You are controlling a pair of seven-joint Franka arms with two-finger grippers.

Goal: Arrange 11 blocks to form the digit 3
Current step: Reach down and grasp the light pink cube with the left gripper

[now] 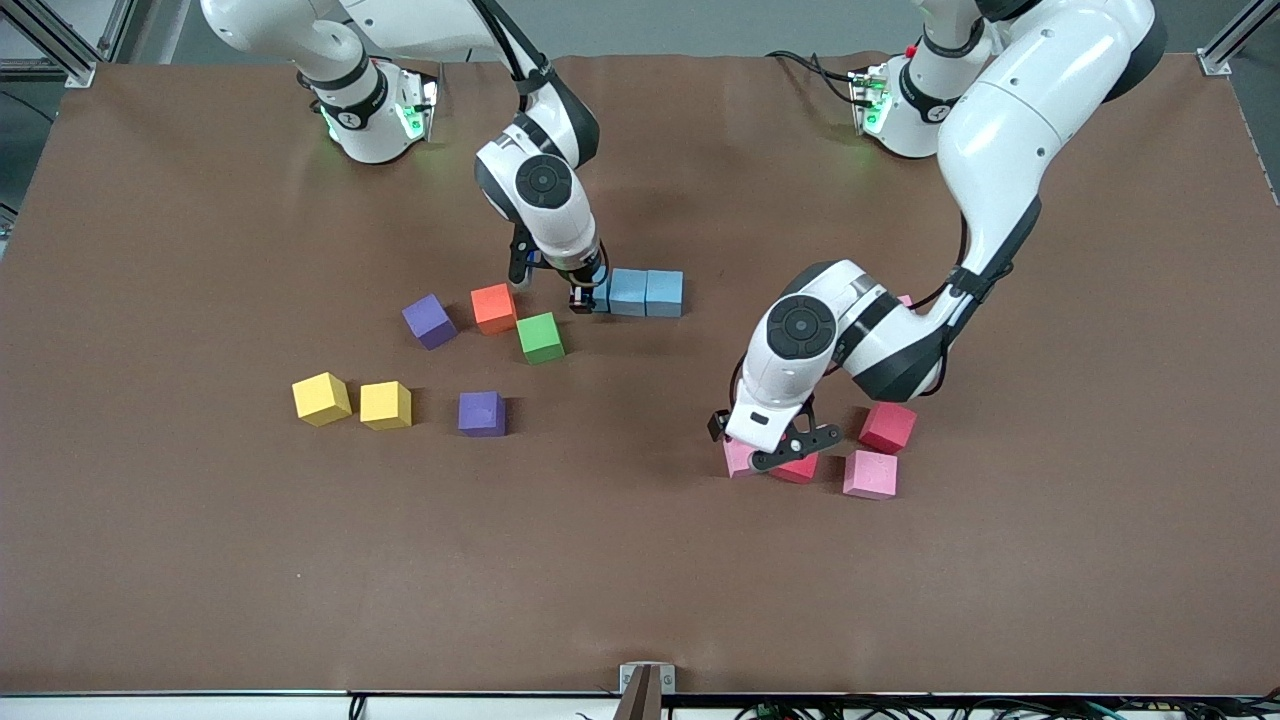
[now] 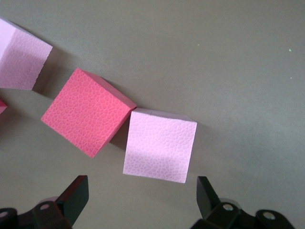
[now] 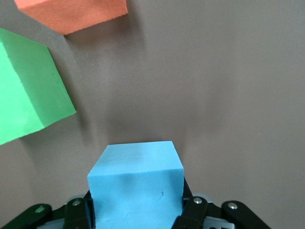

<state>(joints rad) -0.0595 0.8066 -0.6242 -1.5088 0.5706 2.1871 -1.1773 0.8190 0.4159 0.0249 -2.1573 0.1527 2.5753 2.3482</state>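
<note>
Blocks lying scattered mid-table; digit 3 not yet forming. Right gripper [image 1: 590,297] is clamping light blue block [image 3: 136,183], seating it against two blue blocks [image 1: 646,293] to complete bar. Left gripper [image 1: 775,455], jaws spread, is nearing pink block [image 2: 160,144] for pickup, you note.

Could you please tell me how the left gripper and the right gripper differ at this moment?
The left gripper has its jaws open, while the right gripper has its jaws shut on a light blue block. The left gripper hangs over a pink block that touches a red block; the right gripper is at the end of the light blue row. Only the right gripper is low at the table.
</note>
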